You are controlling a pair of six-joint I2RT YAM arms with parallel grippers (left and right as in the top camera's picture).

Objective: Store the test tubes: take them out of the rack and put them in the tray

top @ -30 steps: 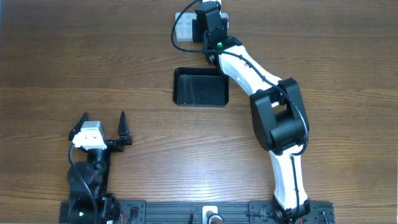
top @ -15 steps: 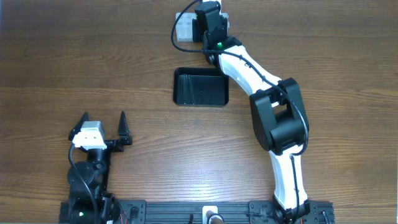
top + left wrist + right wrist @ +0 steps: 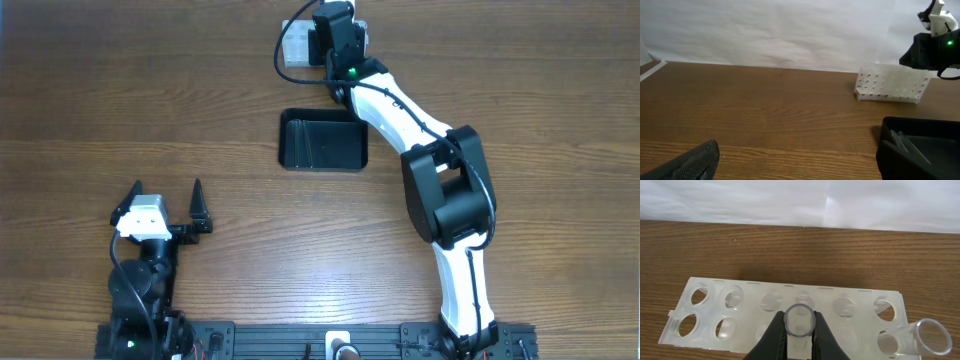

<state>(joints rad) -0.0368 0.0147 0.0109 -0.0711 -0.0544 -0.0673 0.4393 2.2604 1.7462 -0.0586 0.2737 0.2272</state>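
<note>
The clear plastic rack (image 3: 785,320) lies at the far middle of the table, also seen as the rack (image 3: 298,42) and the rack (image 3: 891,84). My right gripper (image 3: 799,332) is directly above it, shut on a clear test tube (image 3: 799,319) that stands in a middle hole. A second test tube (image 3: 924,339) leans at the rack's end. The black tray (image 3: 322,141) sits nearer, with clear tubes lying inside the tray (image 3: 920,145). My left gripper (image 3: 167,195) is open near the left arm's base, holding nothing.
A white wall or sheet (image 3: 770,30) borders the far table edge behind the rack. Bare wooden tabletop (image 3: 150,90) spreads left of the tray and rack. The right arm (image 3: 440,190) stretches diagonally past the tray's right side.
</note>
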